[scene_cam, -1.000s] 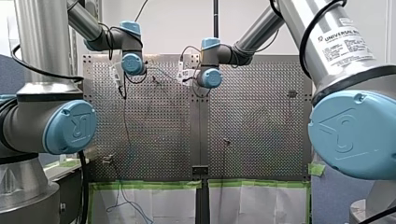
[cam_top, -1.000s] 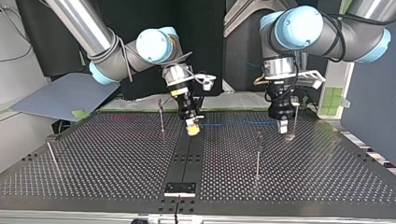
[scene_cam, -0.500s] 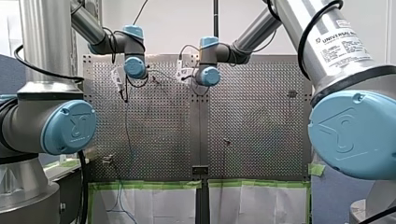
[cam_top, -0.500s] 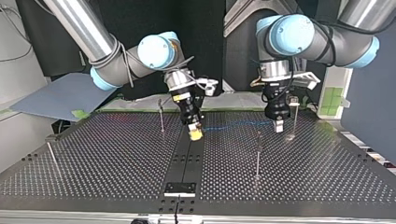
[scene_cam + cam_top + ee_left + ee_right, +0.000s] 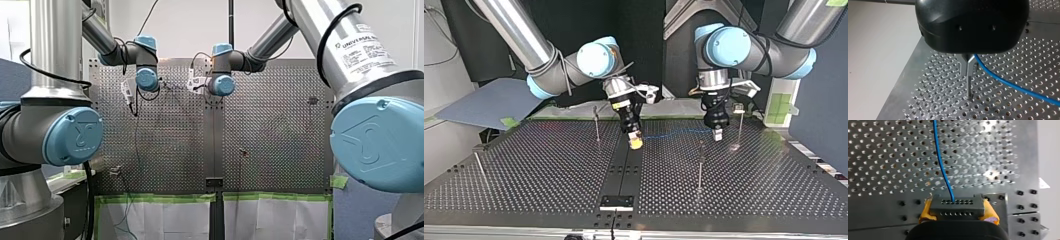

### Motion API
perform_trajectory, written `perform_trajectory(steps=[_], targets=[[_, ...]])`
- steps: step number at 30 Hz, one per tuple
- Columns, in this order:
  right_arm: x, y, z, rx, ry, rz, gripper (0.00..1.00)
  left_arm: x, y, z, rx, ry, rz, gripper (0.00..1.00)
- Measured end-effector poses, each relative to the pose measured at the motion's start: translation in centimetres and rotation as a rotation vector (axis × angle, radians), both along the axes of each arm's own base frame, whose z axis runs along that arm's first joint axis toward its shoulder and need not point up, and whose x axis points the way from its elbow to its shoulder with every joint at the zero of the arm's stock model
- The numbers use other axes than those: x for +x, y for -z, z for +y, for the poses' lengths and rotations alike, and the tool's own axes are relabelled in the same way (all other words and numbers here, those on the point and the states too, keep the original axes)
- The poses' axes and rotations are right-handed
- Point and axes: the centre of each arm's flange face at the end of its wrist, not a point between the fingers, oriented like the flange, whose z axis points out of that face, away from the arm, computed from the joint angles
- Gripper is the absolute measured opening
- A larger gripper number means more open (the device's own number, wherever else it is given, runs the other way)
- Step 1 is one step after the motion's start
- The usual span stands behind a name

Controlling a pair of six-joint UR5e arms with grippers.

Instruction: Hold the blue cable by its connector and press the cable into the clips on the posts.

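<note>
In the right wrist view my right gripper (image 5: 957,213) shows little beyond its dark housing and two yellow pads (image 5: 990,213); the pads are clamped on either end of the grey connector (image 5: 956,204), whose underside is hidden; the blue cable (image 5: 941,165) leaves the connector's face and runs ahead over the perforated table (image 5: 885,157), cut off at the frame's edge.

In the left wrist view a black housing covers most of my left gripper (image 5: 970,65); only narrow metal tips show, set close together, with the cable coming out at them and passing off sideways above the holes; just past the tips a thin post (image 5: 969,86) stands in a hole; I cannot tell which of the table's posts it is, and its clip is hard to make out.

In the top view the near post (image 5: 699,170) stands closest; further back both grippers point down just above the table, my right one tilted, its arm coming in from the view's left, my left one upright; the cable hangs slightly wavy between them, clear of the table; behind them a far post (image 5: 739,125) stands just beside my left gripper and another post (image 5: 597,125) stands near my right.

In the front view the wrist joints (image 5: 221,84) hide both grippers, and the cable between them is too thin to follow.
</note>
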Motion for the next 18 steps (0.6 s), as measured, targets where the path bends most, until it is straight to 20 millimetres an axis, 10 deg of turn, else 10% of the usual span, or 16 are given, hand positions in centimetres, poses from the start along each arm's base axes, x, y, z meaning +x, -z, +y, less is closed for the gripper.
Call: perform_trajectory(steps=[18], targets=[[0.1, -0.3, -1.1, -0.007, 0.007, -0.007, 0.00, 1.9, -1.2, -0.2, -0.035, 0.038, -0.027, 0.00]])
